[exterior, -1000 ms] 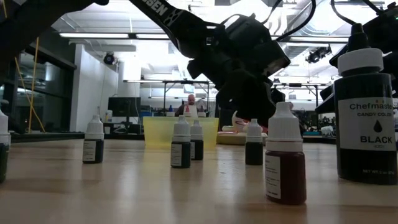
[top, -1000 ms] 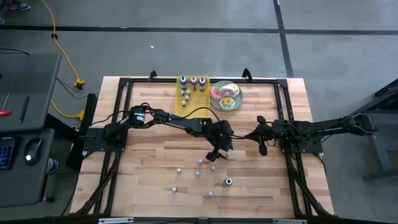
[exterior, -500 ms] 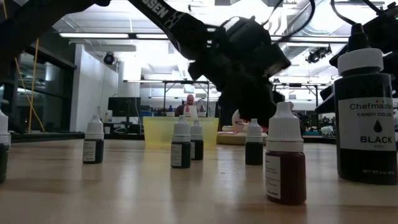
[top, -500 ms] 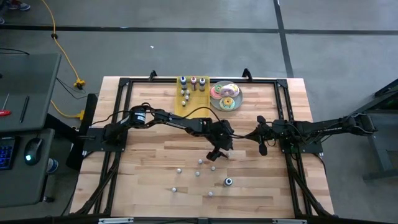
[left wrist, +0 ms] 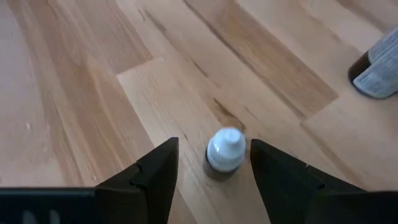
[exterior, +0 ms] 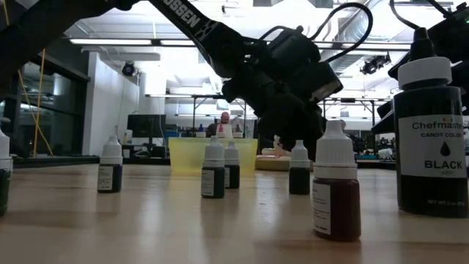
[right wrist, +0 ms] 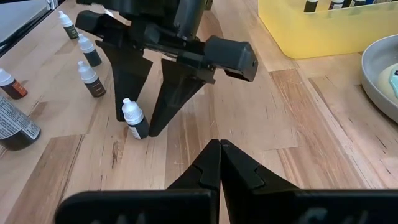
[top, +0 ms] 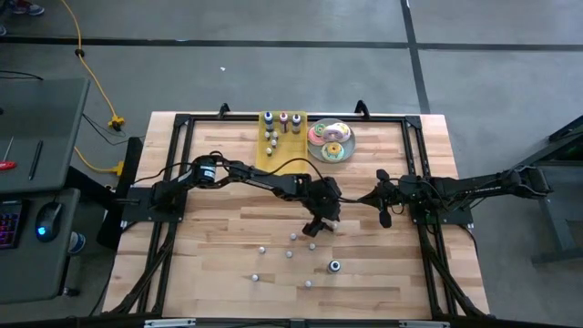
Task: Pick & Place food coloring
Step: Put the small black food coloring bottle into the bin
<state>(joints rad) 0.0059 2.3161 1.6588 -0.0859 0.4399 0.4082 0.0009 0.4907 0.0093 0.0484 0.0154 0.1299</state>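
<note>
Trouble brewing: my left tool, spread astride the white-capped food coloring bottle, could topple it if one finger touches first.

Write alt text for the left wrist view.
A small white-capped bottle stands upright on the wooden table, between the left gripper's two dark open fingers, which do not touch it. Another bottle shows partly at the picture's edge.

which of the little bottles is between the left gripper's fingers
The white-capped bottle standing upright between the left gripper fingers; the other loose bottles stand away from it.
</note>
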